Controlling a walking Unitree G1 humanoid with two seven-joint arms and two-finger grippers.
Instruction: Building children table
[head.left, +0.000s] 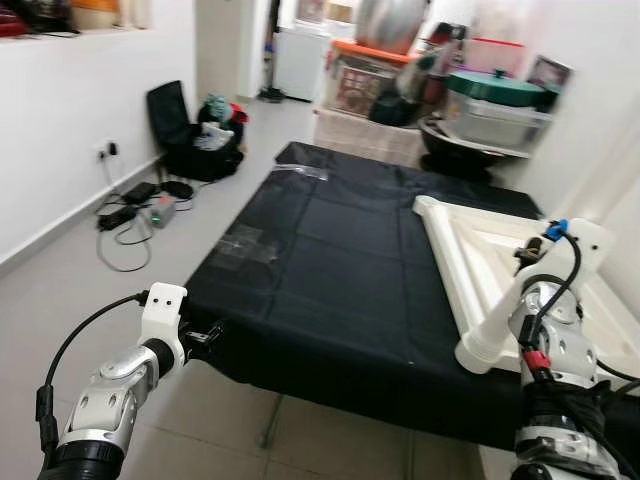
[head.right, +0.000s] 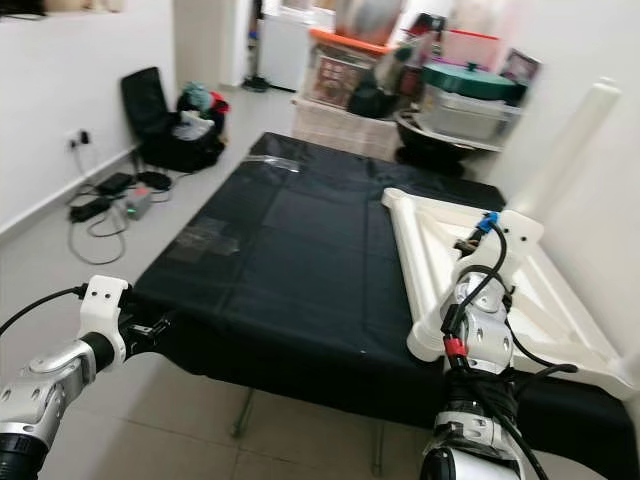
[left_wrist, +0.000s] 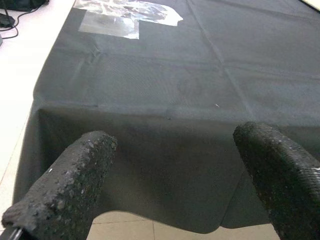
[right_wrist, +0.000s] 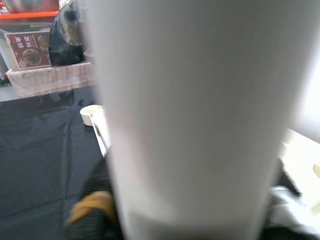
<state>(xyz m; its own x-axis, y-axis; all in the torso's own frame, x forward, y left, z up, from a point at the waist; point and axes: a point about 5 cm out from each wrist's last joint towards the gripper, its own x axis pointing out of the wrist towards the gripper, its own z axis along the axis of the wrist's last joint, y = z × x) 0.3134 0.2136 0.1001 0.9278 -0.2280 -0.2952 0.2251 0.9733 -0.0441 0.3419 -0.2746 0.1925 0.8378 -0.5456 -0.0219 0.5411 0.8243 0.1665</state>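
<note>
The right end effector (right_wrist: 190, 210) is clenched around a white table leg (right_wrist: 200, 115), a smooth matte cylinder that crosses the right wrist view from edge to edge. In the right eye view this table leg (head.right: 572, 145) stands tilted, its long axis running from the gripper's wrist up toward the white wall on the robot's right, with its rounded end uppermost.

Below the right arm lies the white tabletop (head.left: 470, 250), upside down on the right part of the bench (head.left: 330, 280). It is a smooth, moulded plastic piece with raised ribs and a framed rim; a stubby round socket (head.left: 482, 352) sits at its near corner, by the bench's front edge, and another socket (head.left: 428, 205) at the far corner. The long edge between them runs away from the robot.

The left end effector (left_wrist: 175, 175) hangs released just in front of the bench's near left corner, holding nothing; its two fingers (left_wrist: 70, 185) are coarse, grainy black foam, spread wide apart.

The bench is covered with a black woven cloth (left_wrist: 190, 75) showing fold creases in a grid, draped over the front edge. A patch of clear, shiny tape (left_wrist: 125, 15) lies on it toward the left side.

Beyond, the floor (head.left: 90, 290) is pale tile, with cables and a black bag (head.left: 185, 135) by the left wall and plastic storage boxes (head.left: 370, 85) stacked at the far end.
</note>
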